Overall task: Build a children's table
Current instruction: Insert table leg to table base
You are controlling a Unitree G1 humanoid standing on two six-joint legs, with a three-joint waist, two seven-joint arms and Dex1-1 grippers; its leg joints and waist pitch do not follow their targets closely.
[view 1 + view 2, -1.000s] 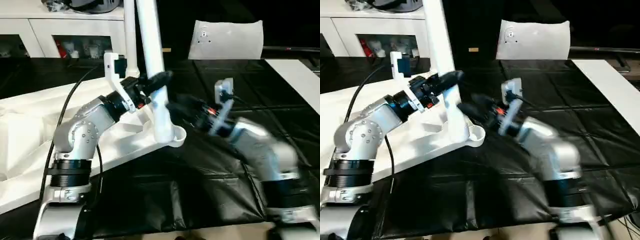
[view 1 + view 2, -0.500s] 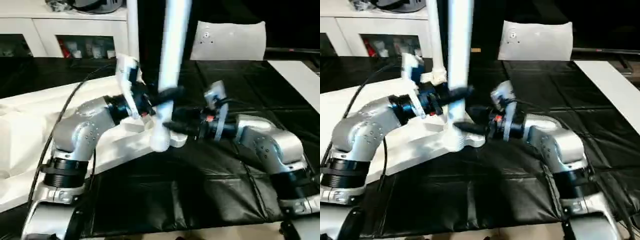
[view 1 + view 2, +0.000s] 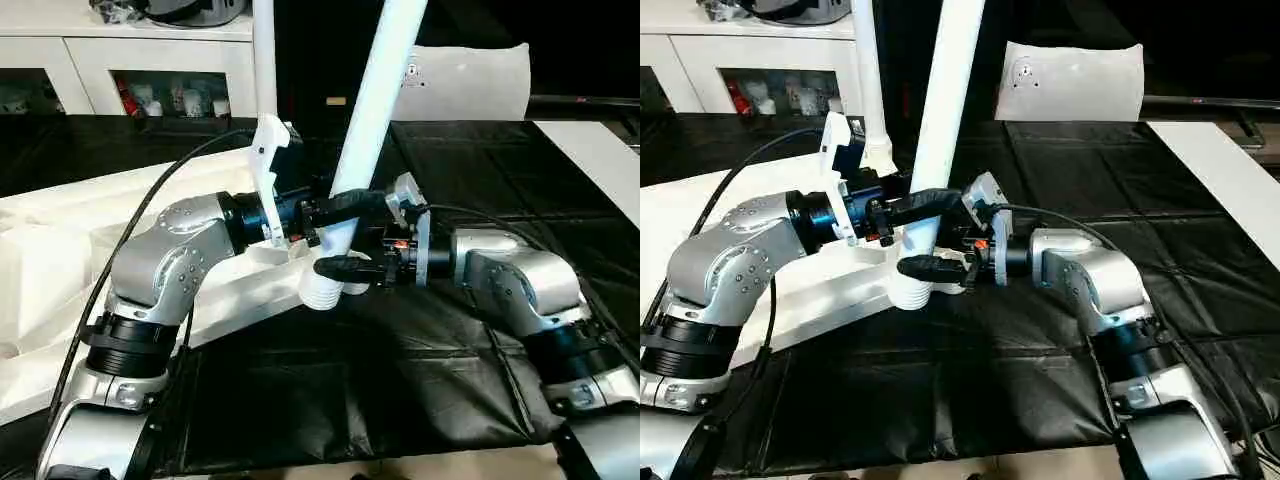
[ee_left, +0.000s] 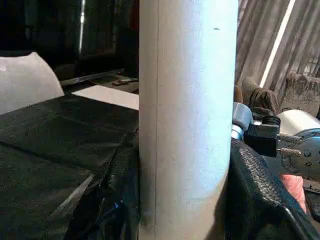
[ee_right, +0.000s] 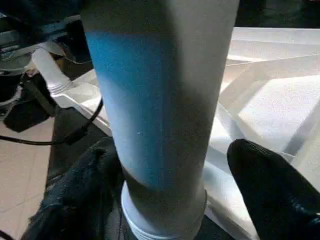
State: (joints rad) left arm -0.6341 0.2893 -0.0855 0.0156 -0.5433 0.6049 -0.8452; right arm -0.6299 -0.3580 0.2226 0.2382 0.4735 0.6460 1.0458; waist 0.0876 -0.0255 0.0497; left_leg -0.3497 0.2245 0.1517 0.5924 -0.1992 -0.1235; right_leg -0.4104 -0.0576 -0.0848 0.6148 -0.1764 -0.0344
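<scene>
The leg [image 3: 372, 130] is cut off above. It is clamped by the left gripper [image 3: 345, 207], straddled loosely by the right gripper [image 3: 340, 266], and now tilted, its threaded end lifted beside the tabletop [image 3: 60, 250] corner socket.

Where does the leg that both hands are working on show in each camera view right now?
Left eye view: the tilted leg runs from top centre down to its ribbed end near the table top's corner socket.
Right eye view: the leg left of centre.
Left wrist view: the leg stands mid-picture.
Right wrist view: the leg crosses the middle.
Shared landmark: the ribbed end.
</scene>
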